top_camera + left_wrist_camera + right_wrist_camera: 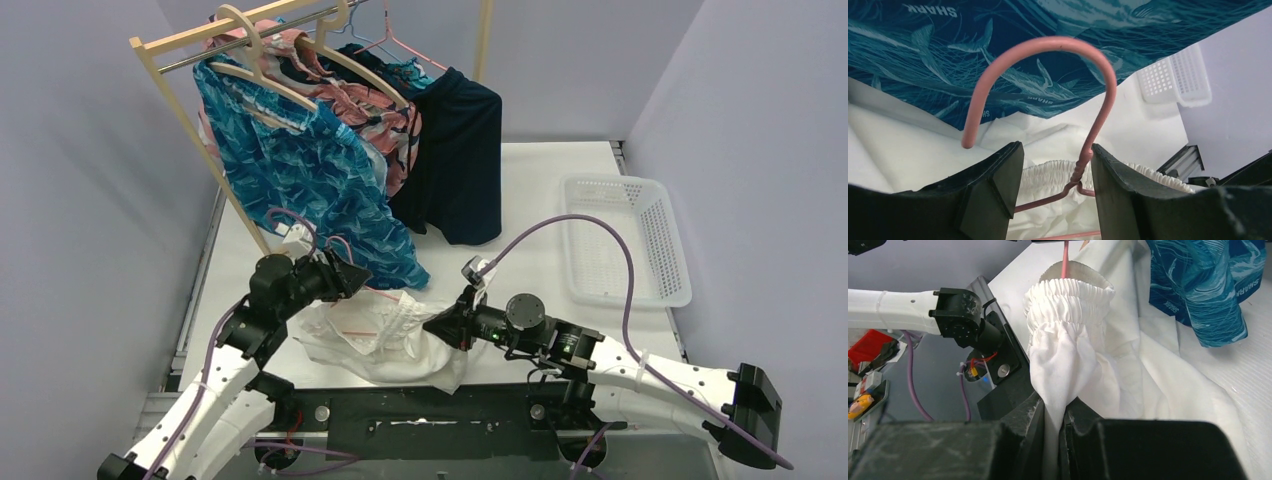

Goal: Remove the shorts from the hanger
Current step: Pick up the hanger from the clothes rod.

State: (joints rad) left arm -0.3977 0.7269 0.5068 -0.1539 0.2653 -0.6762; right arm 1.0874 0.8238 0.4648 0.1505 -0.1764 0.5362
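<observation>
**A:** Where are the white shorts point(385, 335) right now?

**B:** They're heaped on the table point(540, 200) at the near edge, between the two arms. They're still on the pink hanger point(1048, 47), and its wire runs inside the gathered waistband point(1070, 302).

**A:** And the grippers?

**B:** The right gripper point(1053, 415) is clenched on a fold of white cloth just below the waistband. The left gripper point(1055, 170) has its jaws apart on either side of the hanger's twisted neck. The wire touches one finger, but nothing is clamped.

**A:** How do you expect the shorts to handle?

**B:** They look light, limp and thin, so I think they'll stretch and drag rather than slide off in one piece. The elastic waistband is bunched, and it will probably cling to the hanger's shoulders. The hanger is stiff and thin, and likely slippery.

**A:** So where would you take hold?

**B:** On the hanger, at the twisted neck, because the twist gives the fingers something to bite on. On the shorts, close to the waistband, where the cloth is thickest and a pull reaches the elastic directly.

**A:** Anything in the way?

**B:** The teal shark-print shorts point(998, 50) hang from the far left, just over the hook. They could get snagged.
</observation>
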